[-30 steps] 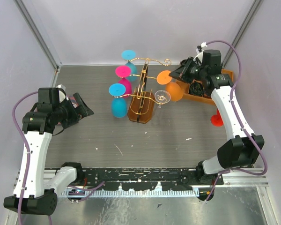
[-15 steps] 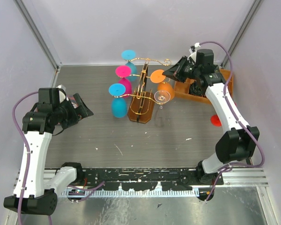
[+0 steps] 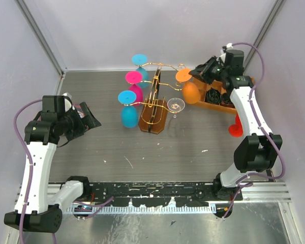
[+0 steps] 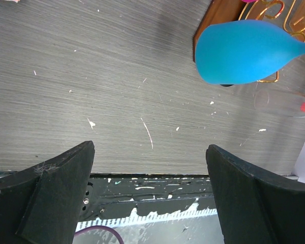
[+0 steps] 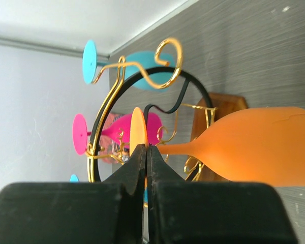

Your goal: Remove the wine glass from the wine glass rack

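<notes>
The wine glass rack is a gold wire stand on a brown wooden base at the table's middle. Blue, pink and clear glasses hang on it upside down. My right gripper is shut on the foot of an orange wine glass and holds it just right of the rack, at the tip of one of the arms. In the right wrist view the orange glass hangs bowl-down with its foot pinched between my fingertips. My left gripper is open and empty, left of the rack, with a blue glass ahead of it.
An orange-brown compartmented wooden tray stands at the back right under my right arm. A red glass stands on the table below it. A clear glass hangs on the rack's right side.
My right gripper has carried the orange glass to the right and back, along one of the rack's arms. The left arm has not moved.
</notes>
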`<state>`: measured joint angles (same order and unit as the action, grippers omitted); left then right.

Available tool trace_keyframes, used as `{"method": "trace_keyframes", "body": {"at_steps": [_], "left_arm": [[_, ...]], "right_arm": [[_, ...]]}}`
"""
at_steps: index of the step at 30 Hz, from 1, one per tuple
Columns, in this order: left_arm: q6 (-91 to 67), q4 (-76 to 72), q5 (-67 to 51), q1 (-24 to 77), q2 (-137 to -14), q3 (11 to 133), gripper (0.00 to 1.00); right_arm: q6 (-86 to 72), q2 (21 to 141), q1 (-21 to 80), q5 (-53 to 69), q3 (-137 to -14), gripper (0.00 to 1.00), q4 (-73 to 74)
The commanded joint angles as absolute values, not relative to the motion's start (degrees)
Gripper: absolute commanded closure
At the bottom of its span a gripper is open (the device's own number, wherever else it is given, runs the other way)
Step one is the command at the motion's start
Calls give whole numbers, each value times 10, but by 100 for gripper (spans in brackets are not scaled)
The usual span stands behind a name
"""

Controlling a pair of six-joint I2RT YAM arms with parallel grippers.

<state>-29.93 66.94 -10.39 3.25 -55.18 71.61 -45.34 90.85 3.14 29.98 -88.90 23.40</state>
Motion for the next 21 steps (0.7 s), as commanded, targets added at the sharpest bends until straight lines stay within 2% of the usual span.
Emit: {"method": "trace_keyframes", "body": {"at_steps": [1, 5, 13, 21], "left_arm": [[-291, 669, -103, 31, -549, 729, 1], [-291, 669, -105, 31, -549, 731, 2], [-289, 675, -107, 31, -546, 740, 2], [-295, 671, -119, 32, -545, 737, 2]], "right_arm": [[-448, 848, -16, 325, -893, 99, 218], [-404, 809, -42, 311, -882, 99, 280], [-275, 791, -49, 169, -898, 99, 475], [-212, 811, -23, 22, -873, 99, 533]]}}
